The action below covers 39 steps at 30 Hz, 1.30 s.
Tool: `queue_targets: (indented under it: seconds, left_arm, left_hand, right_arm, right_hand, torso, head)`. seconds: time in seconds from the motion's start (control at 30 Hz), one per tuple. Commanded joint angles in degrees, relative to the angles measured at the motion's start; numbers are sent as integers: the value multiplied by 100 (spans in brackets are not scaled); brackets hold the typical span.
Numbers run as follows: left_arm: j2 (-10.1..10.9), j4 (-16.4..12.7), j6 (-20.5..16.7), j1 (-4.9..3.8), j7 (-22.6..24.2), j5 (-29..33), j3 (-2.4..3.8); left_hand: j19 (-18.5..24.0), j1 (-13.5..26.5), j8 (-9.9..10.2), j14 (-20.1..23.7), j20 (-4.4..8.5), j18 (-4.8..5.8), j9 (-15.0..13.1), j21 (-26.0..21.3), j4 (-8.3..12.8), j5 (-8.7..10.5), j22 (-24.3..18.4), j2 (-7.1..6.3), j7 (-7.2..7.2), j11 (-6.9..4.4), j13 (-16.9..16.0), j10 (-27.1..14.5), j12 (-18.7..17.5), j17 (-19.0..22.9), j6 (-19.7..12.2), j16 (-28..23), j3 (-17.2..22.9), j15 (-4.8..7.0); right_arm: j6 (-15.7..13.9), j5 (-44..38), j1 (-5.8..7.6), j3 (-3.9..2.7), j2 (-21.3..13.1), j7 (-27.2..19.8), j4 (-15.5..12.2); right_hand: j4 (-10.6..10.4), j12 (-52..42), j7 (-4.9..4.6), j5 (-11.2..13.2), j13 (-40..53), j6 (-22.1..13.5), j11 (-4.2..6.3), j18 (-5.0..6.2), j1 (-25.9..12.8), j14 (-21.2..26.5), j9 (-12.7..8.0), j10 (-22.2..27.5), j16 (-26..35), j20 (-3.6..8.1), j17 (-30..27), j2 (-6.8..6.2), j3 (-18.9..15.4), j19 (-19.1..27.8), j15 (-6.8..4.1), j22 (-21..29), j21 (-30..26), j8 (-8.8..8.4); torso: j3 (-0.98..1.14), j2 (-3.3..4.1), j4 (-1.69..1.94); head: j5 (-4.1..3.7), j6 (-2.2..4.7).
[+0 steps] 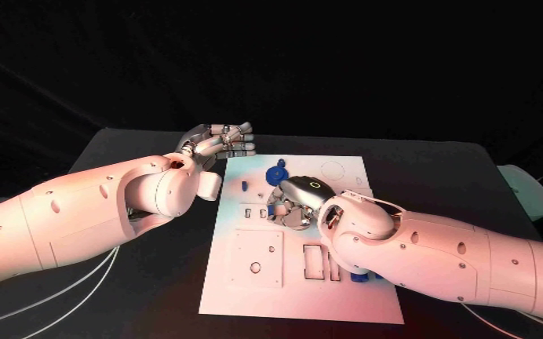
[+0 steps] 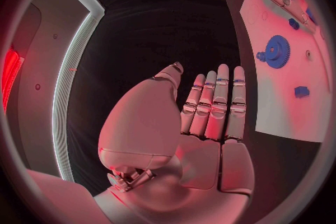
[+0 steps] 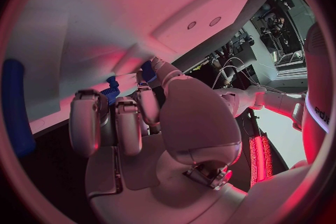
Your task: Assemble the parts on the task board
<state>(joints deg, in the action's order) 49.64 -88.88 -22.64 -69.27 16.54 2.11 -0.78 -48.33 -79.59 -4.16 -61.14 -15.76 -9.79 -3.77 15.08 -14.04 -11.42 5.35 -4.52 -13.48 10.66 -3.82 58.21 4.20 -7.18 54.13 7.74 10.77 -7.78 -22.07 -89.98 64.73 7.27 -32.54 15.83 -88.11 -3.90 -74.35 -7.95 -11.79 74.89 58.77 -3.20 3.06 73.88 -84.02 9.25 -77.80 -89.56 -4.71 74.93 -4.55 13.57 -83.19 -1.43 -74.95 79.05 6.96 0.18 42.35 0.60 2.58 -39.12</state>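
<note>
1. Black table [image 1: 453, 166] under the head camera carries the flat white task board [image 1: 340, 292]. The silver left hand [image 1: 218, 142] hovers off the board's far left corner, fingers straight and together, holding nothing. The silver right hand [image 1: 297, 198] is bent down over the board beside a round blue toothed gear [image 1: 275, 175].

2. Left wrist view: flat palm [image 2: 210, 123], blue gear [image 2: 277, 51] lying on the board [image 2: 294, 117].

3. Right wrist view: curled fingers [image 3: 115, 123] touch a small blue part [image 3: 111, 89]; whether they grip it cannot be told.
</note>
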Motion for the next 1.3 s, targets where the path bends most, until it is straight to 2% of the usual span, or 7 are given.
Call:
queue_targets:
  seconds: [0.03, 0.53, 0.63, 0.9, 0.93, 1.13, 1.3]
  left_arm:
    - [-3, 1, 106, -5, -3, 4, 4]
    - [2, 2, 109, -5, -8, 0, 4]
    - [2, 7, 106, -5, -23, -40, 4]
    - [5, 41, 164, -5, -139, -223, 3]
    - [8, 53, 213, -5, -191, -311, 3]
    - [33, 90, 588, -4, -482, -948, -12]
    - [48, 116, 1188, -4, -1056, -1881, -22]
  left_hand:
    - [19, 6, 17, -12, -34, -72, -4, -28, 13, -3, -5, 45, -21, -2, 0, -13, -19, -10, 5, -28, -6, -21]
    - [19, 4, 20, -12, -34, -72, -3, -29, 14, -3, -7, 44, -24, 0, 1, -18, -22, -11, 1, -32, -9, -22]
    - [20, -3, 15, -13, -34, -73, -6, -29, 15, -4, -9, 51, -9, -8, -1, -5, -16, -12, 13, -39, -7, -20]
    - [-1, -1, -25, -63, -26, -77, -18, -17, 2, -3, -18, 53, 69, -71, -14, 134, 32, -32, 125, -56, -32, 19]
    - [-24, -2, -45, -103, -19, -80, -23, -3, -1, -3, -16, 54, 83, -92, -24, 210, 61, -44, 177, -45, -37, 37]
    - [-245, -159, -72, -415, 66, -90, -20, 127, 60, -13, 19, 90, 158, -202, -53, 532, 147, -135, 350, 91, 85, 160]
    - [-1103, -204, -210, -1612, 445, -111, -81, 643, 20, 3, 227, 22, 434, -574, -254, 1481, 525, -561, 752, 783, 224, 597]
  right_arm:
    - [120, -66, -14, 10, 5, 71, -1]
    - [-58, -66, -14, 10, -7, 60, -5]
    - [-273, -71, -14, 10, -32, 42, -49]
    - [-1075, 154, 2, -15, -300, -336, -384]
    - [-1155, 321, 31, -32, -401, -596, -476]
    - [-1125, 1048, 327, -69, -867, -1655, -753]
    - [-956, 2112, 730, -79, -1369, -2002, -895]
  right_hand:
    - [-42, 36, -3, 38, -17, -59, 4, 2, -69, -570, -9, 57, 1, -27, 1394, -22, 3, 28, 46, -418, -34, -34]
    - [-194, 74, -19, 187, -69, -139, -24, 14, -295, -567, -25, 110, 7, -66, 1382, -206, -278, 46, 76, -390, -89, -40]
    - [-386, 275, -41, 429, -271, -254, -48, 24, -504, -562, -40, 307, 14, -83, 1366, -341, -649, 72, 96, -355, -145, -67]
    - [-1088, 326, -154, 348, -400, -618, -152, 38, -240, -552, -93, 449, 32, -160, 1327, -367, -1907, 102, 180, -317, -237, -125]
    - [-1268, 320, -185, 327, -416, -706, -176, 47, -68, -546, -121, 467, 42, -183, 1305, -349, -2049, 121, 206, -291, -279, -138]
    - [-1187, 374, -206, 300, -500, -754, -201, 102, 252, -517, -151, 583, 92, -206, 1194, 3, -1968, 254, 227, -116, -509, -104]
    - [-1123, 340, -162, 37, -499, -641, -163, 115, 379, -505, -143, 570, 114, -188, 1150, 137, -1986, 281, 198, -81, -572, -5]
  torso:
    - [0, 4, 3]
    - [0, 2, 1]
    - [0, -1, 0]
    - [-1, -13, 1]
    - [-2, -17, -4]
    - [-3, -46, -28]
    - [-1, -101, -37]
  head:
    - [6, -10]
    - [0, -16]
    - [-6, -14]
    - [-3, -17]
    - [1, -8]
    - [27, 16]
    - [39, 14]
